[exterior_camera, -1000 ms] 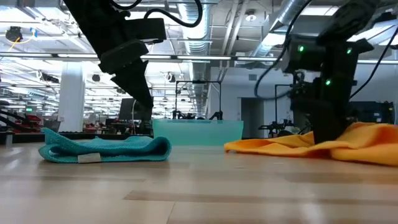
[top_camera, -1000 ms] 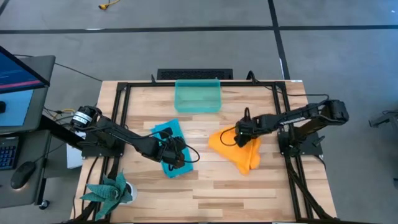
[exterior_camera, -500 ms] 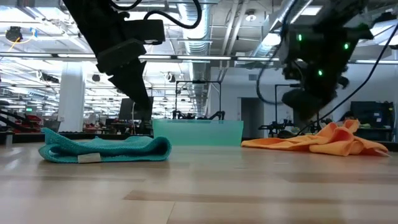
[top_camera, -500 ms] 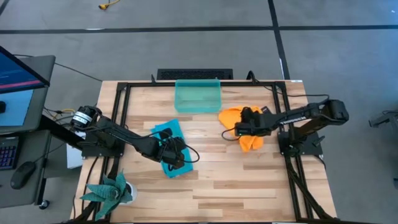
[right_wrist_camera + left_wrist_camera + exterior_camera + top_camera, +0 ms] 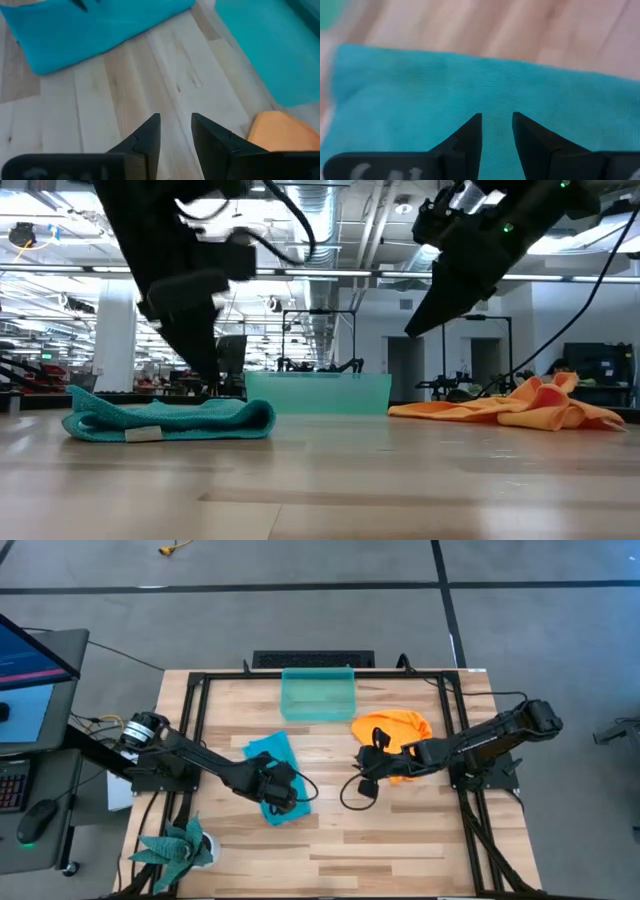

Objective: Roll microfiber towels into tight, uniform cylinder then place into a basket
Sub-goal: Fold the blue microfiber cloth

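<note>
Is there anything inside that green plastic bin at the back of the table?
Nothing visible: the basket looks empty from above, and both towels lie outside it, the teal towel and the orange towel. Its front wall hides the floor in the low view.

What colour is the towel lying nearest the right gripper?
Orange-yellow towel; the high view shows it best, beside the right gripper.

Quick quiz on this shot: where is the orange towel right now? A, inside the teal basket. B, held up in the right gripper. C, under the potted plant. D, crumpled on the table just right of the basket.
D: the orange towel lies crumpled on the table beside the basket, and the right gripper holds nothing.
</note>
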`<action>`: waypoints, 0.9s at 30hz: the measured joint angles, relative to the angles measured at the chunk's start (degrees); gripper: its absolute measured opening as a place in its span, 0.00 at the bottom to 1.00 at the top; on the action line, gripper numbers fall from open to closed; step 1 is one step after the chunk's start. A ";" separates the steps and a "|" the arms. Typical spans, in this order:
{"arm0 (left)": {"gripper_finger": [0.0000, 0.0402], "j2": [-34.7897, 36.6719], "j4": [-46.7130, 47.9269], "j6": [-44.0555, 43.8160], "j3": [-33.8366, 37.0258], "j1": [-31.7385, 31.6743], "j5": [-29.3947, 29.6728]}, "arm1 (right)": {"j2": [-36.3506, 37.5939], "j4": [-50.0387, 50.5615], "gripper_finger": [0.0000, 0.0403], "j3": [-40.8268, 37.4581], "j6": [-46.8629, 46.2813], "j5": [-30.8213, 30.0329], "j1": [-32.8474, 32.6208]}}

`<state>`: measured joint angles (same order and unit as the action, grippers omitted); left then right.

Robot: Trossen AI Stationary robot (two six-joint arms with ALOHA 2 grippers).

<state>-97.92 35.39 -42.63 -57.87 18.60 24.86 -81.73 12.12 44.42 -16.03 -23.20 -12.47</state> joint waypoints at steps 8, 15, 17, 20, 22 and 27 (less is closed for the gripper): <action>0.25 -7.00 -9.77 8.22 -0.20 -2.60 -6.74 | 0.00 1.16 0.33 0.00 -0.38 0.02 1.84; 0.25 -8.88 -19.80 17.93 -0.19 -3.72 -9.48 | 0.00 1.85 0.33 -0.01 -1.52 -0.01 2.88; 0.25 -9.14 -23.68 23.26 -0.03 -3.36 -10.27 | 0.00 2.26 0.33 -0.02 -1.92 -0.07 2.97; 0.25 -9.31 -27.93 30.30 0.09 -2.27 -12.95 | 0.00 2.40 0.33 -0.02 -1.95 -0.22 3.04; 0.25 -9.80 -28.83 32.88 0.03 -1.37 -13.91 | 0.00 2.42 0.33 -0.02 -1.96 -0.35 3.04; 0.25 -9.84 -26.69 36.33 -0.87 0.52 -6.79 | 0.00 2.48 0.33 -0.02 -1.97 -0.46 3.04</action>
<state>-107.77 8.70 -6.30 -58.74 19.11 18.08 -81.73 14.61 44.40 -18.00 -23.66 -9.43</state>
